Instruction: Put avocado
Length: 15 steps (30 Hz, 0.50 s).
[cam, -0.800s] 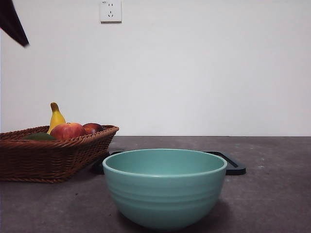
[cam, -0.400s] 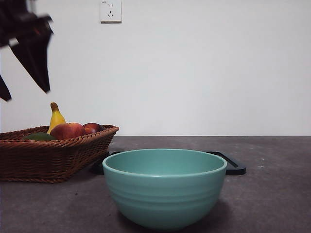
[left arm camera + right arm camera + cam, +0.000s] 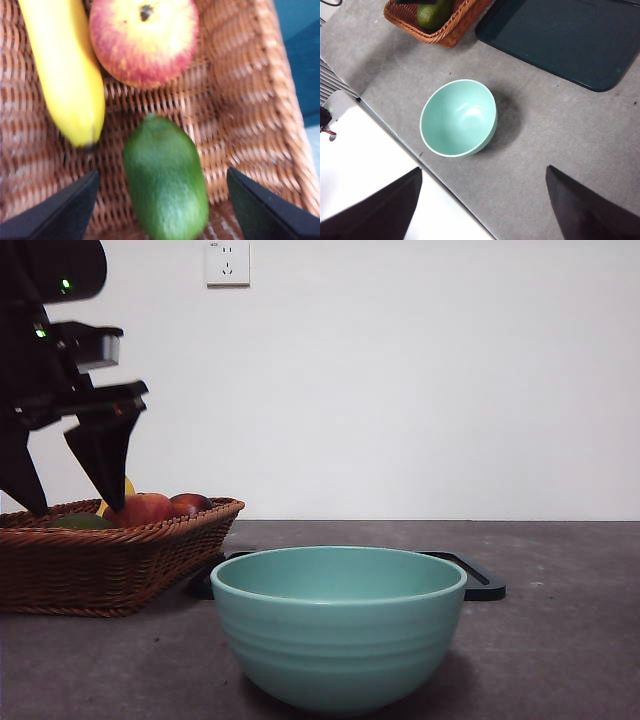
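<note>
The left gripper [image 3: 65, 495] has dropped over the wicker basket [image 3: 120, 565], jaws spread and empty, straddling the avocado [image 3: 166, 180] lying inside beside the banana [image 3: 65, 70]. The avocado looks light, firm and smooth-skinned, so gripping across its narrow middle seems safest.

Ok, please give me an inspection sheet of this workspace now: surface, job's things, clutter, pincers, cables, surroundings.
Surface: dark grey table, no spills seen.
Job's things: avocado lies in the wicker basket, not gripped.
Clutter: banana and red apple in the same basket beside the avocado; empty teal bowl in front; dark tray behind the bowl.
Pincers: left pincer open, over the basket, one jaw on each side of the avocado, not touching it; right pincer open, raised off to the side of the bowl, holding nothing.
Cables: a black cable and thin red and black wires at the left of the right wrist view.
Surroundings: white wall with a socket.
</note>
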Tool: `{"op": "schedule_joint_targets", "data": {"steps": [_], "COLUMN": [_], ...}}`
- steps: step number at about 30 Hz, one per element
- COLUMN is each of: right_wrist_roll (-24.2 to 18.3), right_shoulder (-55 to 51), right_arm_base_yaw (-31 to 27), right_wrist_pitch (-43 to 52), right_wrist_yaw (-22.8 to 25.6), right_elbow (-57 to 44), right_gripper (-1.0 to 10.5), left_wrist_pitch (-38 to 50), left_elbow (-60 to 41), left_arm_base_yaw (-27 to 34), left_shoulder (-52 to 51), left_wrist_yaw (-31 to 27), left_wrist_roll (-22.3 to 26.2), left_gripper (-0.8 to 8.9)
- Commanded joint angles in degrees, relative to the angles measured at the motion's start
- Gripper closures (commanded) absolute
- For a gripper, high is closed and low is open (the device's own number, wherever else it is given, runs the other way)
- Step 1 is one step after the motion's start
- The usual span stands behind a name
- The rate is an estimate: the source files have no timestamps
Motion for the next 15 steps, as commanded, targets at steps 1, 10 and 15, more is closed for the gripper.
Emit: {"op": "schedule_joint_targets", "data": {"steps": [1, 10, 15], "right_wrist_roll": [0.4, 0.4, 0.4], "right_shoulder": [0.3, 0.3, 0.3], "right_arm_base_yaw": [0.3, 0.3, 0.3], "right_wrist_pitch": [0.5, 0.5, 0.5], "right_wrist_yaw": [-0.1, -0.1, -0.1], "right_elbow": [0.9, 0.9, 0.9], "right_gripper": [5.5, 5.5, 5.5], "left_wrist_pitch": [1.2, 1.2, 1.4], "left_elbow": [1.3, 1.3, 1.3], "left_arm_base_yaw": [-0.3, -0.3, -0.3], "left_shoulder": [2.1, 5.7, 5.9], "left_wrist_yaw": [-0.3, -1.6, -1.6], "left_wrist_roll": [1.0, 1.0, 1.0], "left_gripper": [4.12, 4.18, 4.67]}}
